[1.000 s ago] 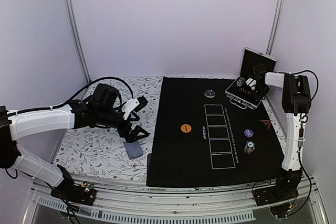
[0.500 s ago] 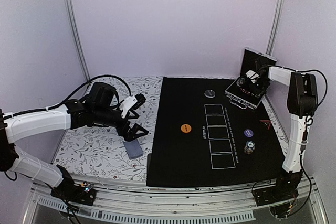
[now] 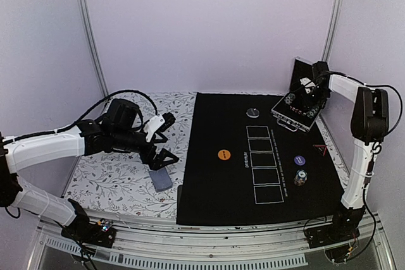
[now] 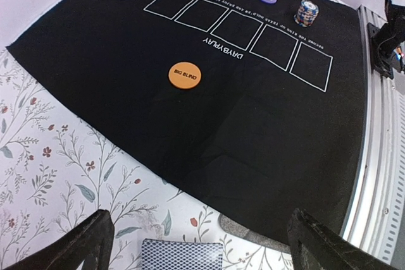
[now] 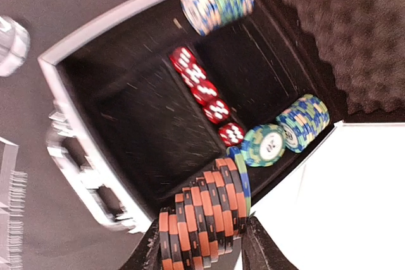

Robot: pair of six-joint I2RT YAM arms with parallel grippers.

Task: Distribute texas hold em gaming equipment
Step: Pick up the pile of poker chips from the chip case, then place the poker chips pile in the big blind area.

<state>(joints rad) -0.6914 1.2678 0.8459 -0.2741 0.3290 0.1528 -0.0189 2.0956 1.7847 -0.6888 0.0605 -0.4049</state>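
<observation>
Right gripper [image 5: 204, 248] clamps a row of orange-black chips [image 5: 202, 210], long axis running finger to finger

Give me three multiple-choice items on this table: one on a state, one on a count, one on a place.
1. The left gripper hovers above the card deck on the floral cloth with its jaws:
A) shut on a card
B) wide open
C) shut on a chip

2. White boxes printed on the black mat:
A) three
B) seven
C) five

3. The orange disc lies:
A) on the mat, beside the row of boxes
B) on the floral cloth
C) inside a box

Answers:
1 B, the jaws stand far apart with nothing between them.
2 C, five outlines run in one row.
3 A, it sits on black fabric outside the outlines.
</observation>
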